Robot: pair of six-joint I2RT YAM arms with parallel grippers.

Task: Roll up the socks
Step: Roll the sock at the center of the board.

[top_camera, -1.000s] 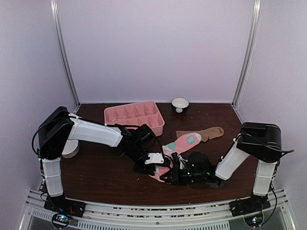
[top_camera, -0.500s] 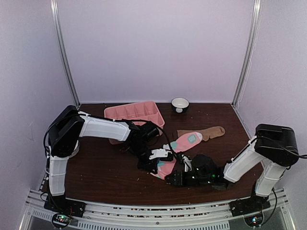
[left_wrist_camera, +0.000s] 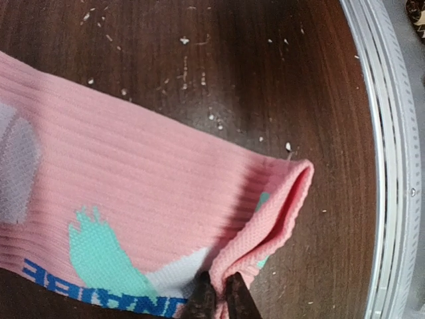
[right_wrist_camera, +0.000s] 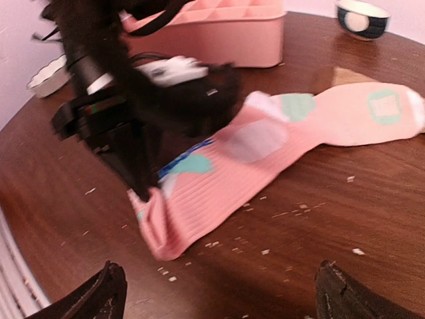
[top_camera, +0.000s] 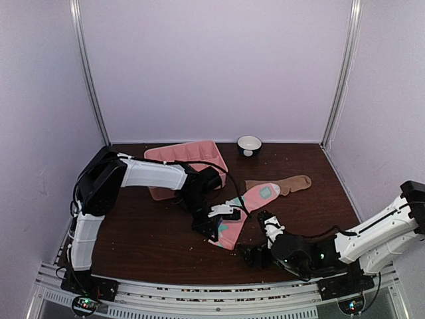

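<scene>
The pink sock (top_camera: 247,205) with teal and white patches lies flat mid-table, toe toward the back right. Its cuff (left_wrist_camera: 279,212) is folded up at the near end. My left gripper (top_camera: 214,223) is shut on the cuff's edge, and the dark fingertips (left_wrist_camera: 202,299) pinch the pink fabric between them. The pink sock (right_wrist_camera: 265,153) also fills much of the left wrist view. My right gripper (top_camera: 260,239) stands wide open just right of the cuff, apart from it, with nothing between its fingertips (right_wrist_camera: 106,292). The tan-brown sock (top_camera: 287,184) lies behind the pink one, partly under its toe.
A pink compartmented tray (top_camera: 189,157) stands at the back left, and a small dark bowl (top_camera: 249,144) sits behind it on the right. A white dish (right_wrist_camera: 45,76) lies at the far left. Crumbs dot the wood. The metal rail (left_wrist_camera: 388,166) marks the near edge.
My right gripper has opened, let go of the pink sock and moved up and to the right. The left gripper has closed on the cuff.
</scene>
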